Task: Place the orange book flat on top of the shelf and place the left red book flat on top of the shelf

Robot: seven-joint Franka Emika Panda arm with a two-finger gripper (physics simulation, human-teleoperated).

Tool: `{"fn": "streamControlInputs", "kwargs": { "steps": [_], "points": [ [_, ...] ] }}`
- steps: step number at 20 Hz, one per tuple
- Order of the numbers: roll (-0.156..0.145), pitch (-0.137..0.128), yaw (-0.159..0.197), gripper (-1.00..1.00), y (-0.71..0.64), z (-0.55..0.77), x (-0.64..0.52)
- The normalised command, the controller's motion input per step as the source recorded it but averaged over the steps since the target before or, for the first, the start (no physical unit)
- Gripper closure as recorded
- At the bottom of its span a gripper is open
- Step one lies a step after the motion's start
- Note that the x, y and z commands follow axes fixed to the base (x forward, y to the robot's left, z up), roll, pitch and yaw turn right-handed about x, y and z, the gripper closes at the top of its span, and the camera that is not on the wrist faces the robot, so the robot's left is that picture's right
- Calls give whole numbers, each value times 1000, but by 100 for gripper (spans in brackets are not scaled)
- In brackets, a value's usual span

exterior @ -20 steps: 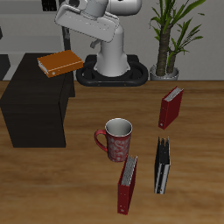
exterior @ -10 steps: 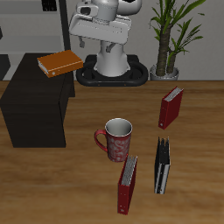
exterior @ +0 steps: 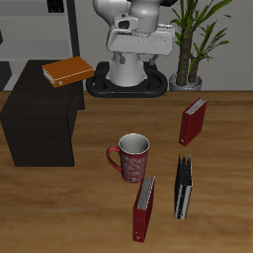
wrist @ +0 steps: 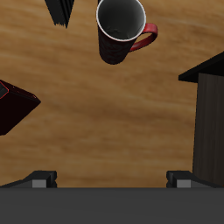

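On top of the low matte-black shelf [exterior: 40,114], at its back edge, the thin bright-orange hardcover book [exterior: 67,71] already lies flat. By my reading the plain dark-red hardcover left red book [exterior: 194,121] comes next: it stands upright on the wooden surface [exterior: 89,212], roughly four o'clock from the raised fingers [exterior: 144,44] in the exterior view, its long axis running toward the pot of the green plant [exterior: 188,79]. The fingers look spread and carry nothing. Nearer the front edge stand a red patterned mug [exterior: 129,157], a second red book with a grey strip [exterior: 145,209] and a black book [exterior: 183,187]; none lies across the way to the target
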Motion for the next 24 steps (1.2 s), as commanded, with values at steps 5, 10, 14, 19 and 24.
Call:
{"fn": "streamControlInputs", "kwargs": {
  "steps": [5, 10, 14, 19, 24],
  "points": [
    [69, 34, -24, -100, 695, -317, 10],
    [62, -27, -27, -100, 656, -120, -132],
    [9, -7, -84, -100, 328, 14, 166],
    [49, -18, -52, -100, 456, -65, 212],
    [65, 8, -58, -100, 260, -138, 235]
  ]
}}
